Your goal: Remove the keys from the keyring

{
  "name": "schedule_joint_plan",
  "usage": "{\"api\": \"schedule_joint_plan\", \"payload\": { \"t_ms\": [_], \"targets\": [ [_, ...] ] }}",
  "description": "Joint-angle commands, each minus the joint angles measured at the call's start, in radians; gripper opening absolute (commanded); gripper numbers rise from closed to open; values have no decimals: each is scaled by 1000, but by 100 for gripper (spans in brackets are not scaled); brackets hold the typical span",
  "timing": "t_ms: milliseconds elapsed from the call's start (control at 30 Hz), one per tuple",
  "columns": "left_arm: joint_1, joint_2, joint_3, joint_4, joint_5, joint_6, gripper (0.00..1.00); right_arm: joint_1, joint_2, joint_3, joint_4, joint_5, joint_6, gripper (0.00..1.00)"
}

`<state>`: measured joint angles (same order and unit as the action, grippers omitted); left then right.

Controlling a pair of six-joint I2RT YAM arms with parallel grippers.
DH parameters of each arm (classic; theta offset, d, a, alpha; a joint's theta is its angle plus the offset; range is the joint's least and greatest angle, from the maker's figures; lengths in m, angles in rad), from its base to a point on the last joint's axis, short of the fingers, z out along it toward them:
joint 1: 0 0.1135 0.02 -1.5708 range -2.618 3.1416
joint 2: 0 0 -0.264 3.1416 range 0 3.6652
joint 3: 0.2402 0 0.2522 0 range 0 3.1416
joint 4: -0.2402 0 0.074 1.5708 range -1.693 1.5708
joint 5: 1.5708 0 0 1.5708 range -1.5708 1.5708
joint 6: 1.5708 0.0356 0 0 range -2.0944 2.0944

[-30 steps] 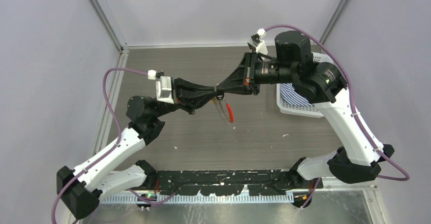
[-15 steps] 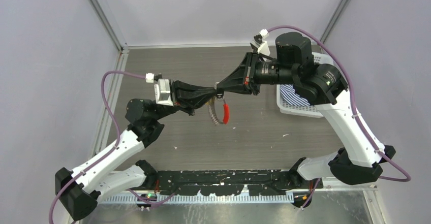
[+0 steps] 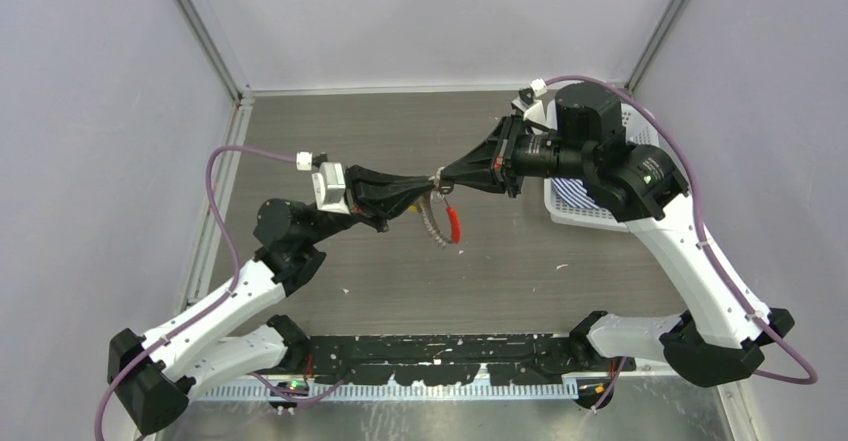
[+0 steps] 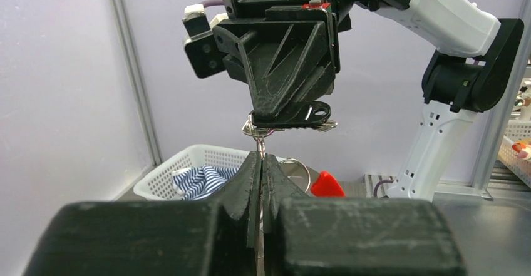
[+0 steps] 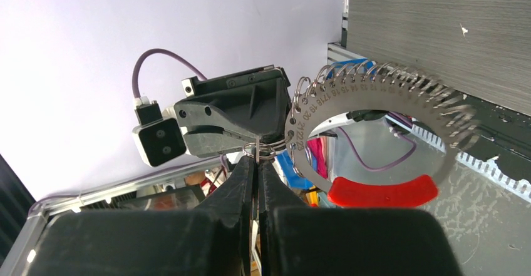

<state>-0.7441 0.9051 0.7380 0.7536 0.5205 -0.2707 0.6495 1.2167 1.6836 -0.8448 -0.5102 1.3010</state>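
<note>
My two grippers meet tip to tip above the middle of the table. The left gripper (image 3: 427,190) is shut on thin wire rings. The right gripper (image 3: 446,175) is shut on the black-headed key (image 4: 299,114). The rings link that key to the left tips. The keyring (image 3: 443,223), a silvery loop with a red section, hangs free below the tips. In the right wrist view the keyring (image 5: 376,94) shows right of my fingers, with its red part at the bottom.
A white mesh basket (image 3: 562,215) with a blue-striped cloth stands at the right, under the right arm; it also shows in the left wrist view (image 4: 166,176). Small white specks lie on the dark wooden table (image 3: 520,271). Purple walls close in the sides.
Both arms have shifted slightly right, and the right wrist has drawn back toward the basket. The hanging keyring swung left and then back right. The right gripper stayed shut, and the left one closed.
</note>
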Motion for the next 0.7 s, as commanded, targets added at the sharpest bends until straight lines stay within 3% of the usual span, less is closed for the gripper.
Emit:
{"api": "schedule_joint_plan", "payload": {
  "t_ms": [0,533,667],
  "targets": [
    [3,-40,6,91,6,25,1,-43,-44,8,79,37,-13,1],
    [-8,1,-52,255,-65,-17,1,-51,-17,-13,89,-11,-56,1],
    [-9,-14,-71,199,-68,-19,28,-53,23,96,-4,8,-118,1]
  ]
}}
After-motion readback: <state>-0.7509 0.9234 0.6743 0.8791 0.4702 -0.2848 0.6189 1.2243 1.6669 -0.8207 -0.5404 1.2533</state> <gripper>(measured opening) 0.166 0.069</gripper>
